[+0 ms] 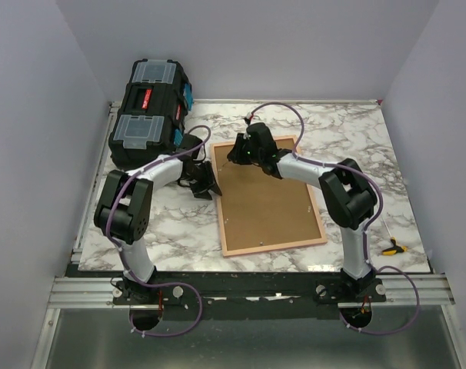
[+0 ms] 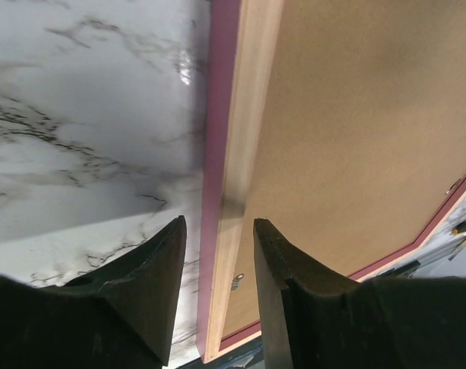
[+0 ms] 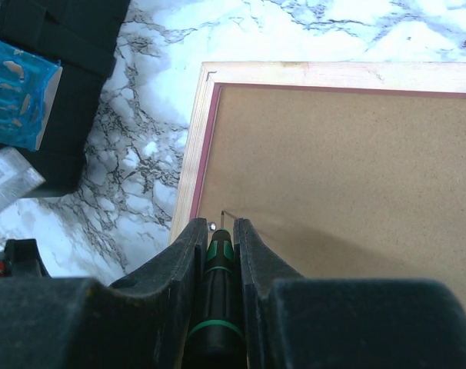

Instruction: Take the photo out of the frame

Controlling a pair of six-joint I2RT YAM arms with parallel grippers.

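Frame (image 1: 267, 196) lies face-down on the counter (image 1: 171, 231), photo hidden underneath. Right tool (image 3: 220, 231) is clenched on a screwdriver (image 3: 215, 265), tip set at the edge clip (image 3: 212, 227) (tiny). Left tool (image 2: 219, 223), spread over the frame rail, should be closed first so prying is braced.

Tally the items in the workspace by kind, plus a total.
Black plastic toolbox with clear lids: 1
Pink rectangular picture frame, cork-brown back up: 1
Green-and-black-handled screwdriver, in the right gripper: 1
Small yellow-and-black hand tool: 1
Total: 4
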